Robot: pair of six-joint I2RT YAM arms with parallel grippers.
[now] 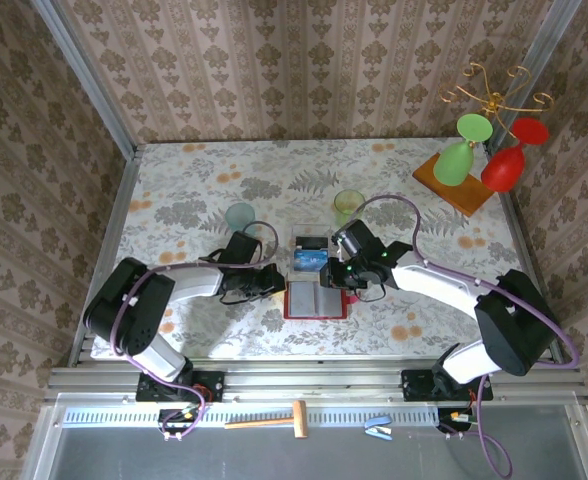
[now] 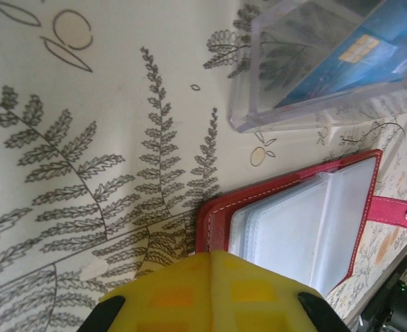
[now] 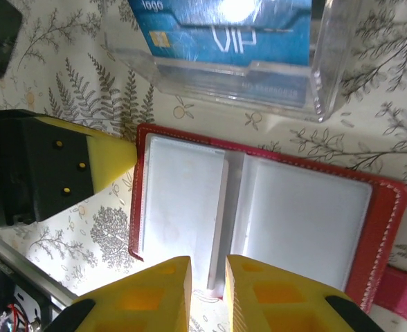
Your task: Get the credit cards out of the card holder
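Observation:
The red card holder [image 1: 316, 300] [image 2: 293, 214] [image 3: 307, 228] lies open and flat, grey pocket panels up. My left gripper [image 1: 279, 283] [image 2: 210, 257] [image 3: 129, 155] is shut, its tip resting on the holder's left corner. My right gripper [image 1: 352, 285] [image 3: 208, 266] hangs over the holder's far edge, jaws a narrow gap apart. The edge of the clear plastic sleeves stands up along the fold. Nothing lies in the gap between the jaws, with tablecloth showing through it. A blue credit card [image 1: 308, 260] [image 2: 369, 48] [image 3: 224, 31] lies in the clear plastic box [image 2: 314, 111] [image 3: 238, 83] just beyond.
Two glass tumblers [image 1: 241, 216] [image 1: 348, 205] stand behind the box. At the back right, a wooden stand [image 1: 454, 185] holds a green glass [image 1: 464, 150] and a red glass [image 1: 509, 160]. The holder's red snap strap [image 2: 397, 211] [image 3: 404, 294] points right.

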